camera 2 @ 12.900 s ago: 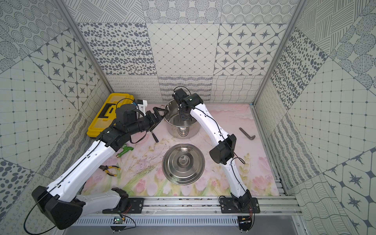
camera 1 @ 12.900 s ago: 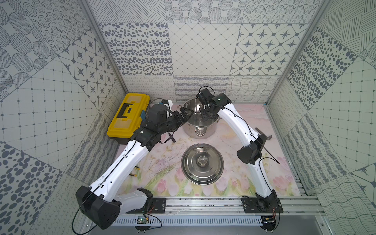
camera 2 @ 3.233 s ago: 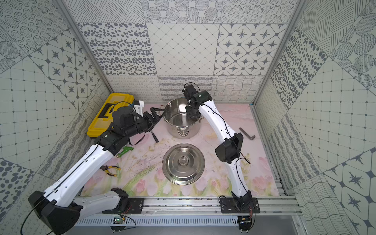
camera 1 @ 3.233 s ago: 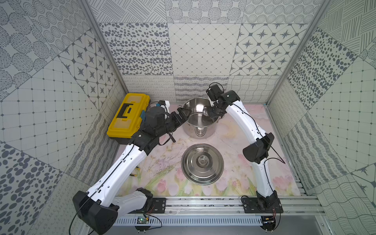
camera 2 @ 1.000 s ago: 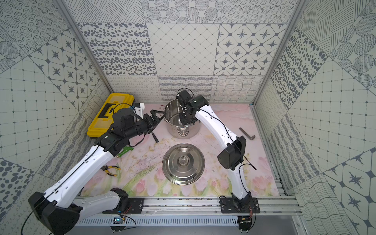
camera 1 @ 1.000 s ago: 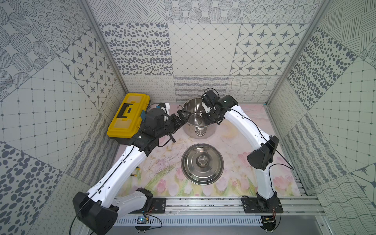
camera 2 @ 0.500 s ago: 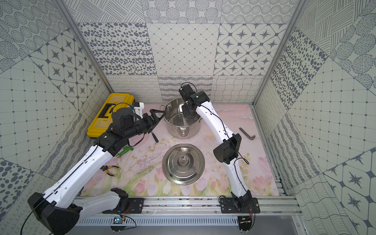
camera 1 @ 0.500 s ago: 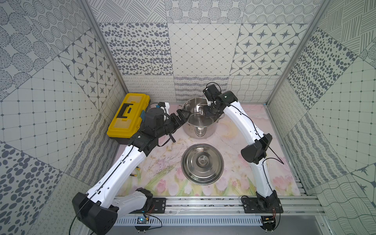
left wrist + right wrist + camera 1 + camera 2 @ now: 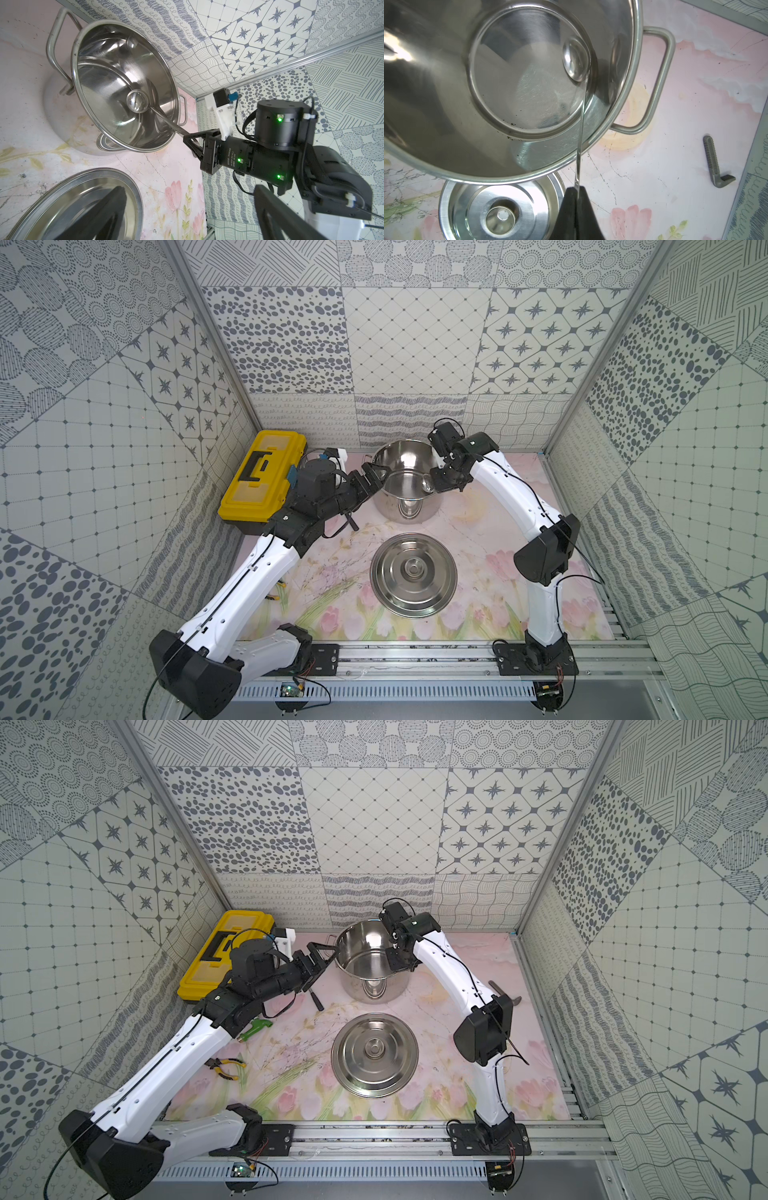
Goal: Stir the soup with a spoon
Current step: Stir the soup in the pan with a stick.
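We look down on a floral table mat point(image 9: 478, 601) inside a booth of patterned tiles. At twelve o'clock on the mat a large shiny steel stockpot point(image 9: 399, 458) with two loop handles is uncovered, and its inside shows bare polished metal.

A steel ladle point(image 9: 137, 101) is in the pot. Its small round bowl sits low at the three o'clock side of the pot's floor (we cannot tell whether it touches the metal). Its thin handle slants up and out over the rim, also at about three o'clock.

The right gripper point(image 9: 441, 486) is clamped tight on the outer end of that handle, just outside the rim. The right wrist view shows the handle pinched between the two black fingers point(image 9: 568, 203). The left gripper point(image 9: 374, 475) hangs at the pot's nine o'clock side, near the rim, jaws spread wide and grasping nothing.

At six o'clock from the pot, apart from it, lies the flat round lid point(image 9: 413, 572), its knob at the centre. A closed yellow toolbox point(image 9: 259, 481) sits at ten o'clock on the mat. A small black-handled hammer point(image 9: 316, 1000) lies at eight o'clock from the pot.

A green-handled tool point(image 9: 255, 1029) and yellow-handled pliers point(image 9: 224, 1067) lie at the mat's eight o'clock side. A grey L-shaped metal piece point(image 9: 713, 164) lies at the three o'clock edge.
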Motion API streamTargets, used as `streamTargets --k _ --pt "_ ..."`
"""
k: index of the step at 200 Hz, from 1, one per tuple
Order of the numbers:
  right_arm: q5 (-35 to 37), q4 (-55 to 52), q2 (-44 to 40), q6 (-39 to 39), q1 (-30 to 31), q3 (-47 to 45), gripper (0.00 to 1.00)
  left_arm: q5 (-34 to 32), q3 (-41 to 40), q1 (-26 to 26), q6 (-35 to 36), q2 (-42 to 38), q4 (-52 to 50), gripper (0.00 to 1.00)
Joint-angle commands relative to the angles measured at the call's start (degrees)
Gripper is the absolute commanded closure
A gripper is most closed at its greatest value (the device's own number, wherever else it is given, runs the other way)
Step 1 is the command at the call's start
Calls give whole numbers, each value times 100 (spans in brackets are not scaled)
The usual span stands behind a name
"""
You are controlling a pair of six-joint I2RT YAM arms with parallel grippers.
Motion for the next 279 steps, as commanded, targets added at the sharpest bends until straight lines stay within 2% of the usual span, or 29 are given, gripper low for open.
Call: streamTargets --k 1,23,44,79,113,129,199,256,279 --pt "-324 272 -304 98 184 -273 100 76 -4 9 62 -43 163 1" --pt "-489 447 -206 335 314 -251 100 72 -2 15 51 -43 157 0" --pt "-605 490 94 515 390 189 100 76 21 11 50 -50 138 1" --pt "-466 152 834 589 436 1506 100 9 -2 9 77 -139 74 1" --pt "-57 -522 1688 463 408 3200 100 -29 -66 11 85 -207 46 1" --pt "39 -700 1884 435 315 3570 100 -29 -82 17 82 -214 49 1" --pt "361 -706 1268 32 -19 2548 100 39 -79 21 40 -87 177 1" --pt "35 -406 521 -230 213 1197 100 38 -101 22 39 -40 227 0" --pt "-154 -290 410 -120 406 1002 100 31 -119 19 7 -40 249 0"
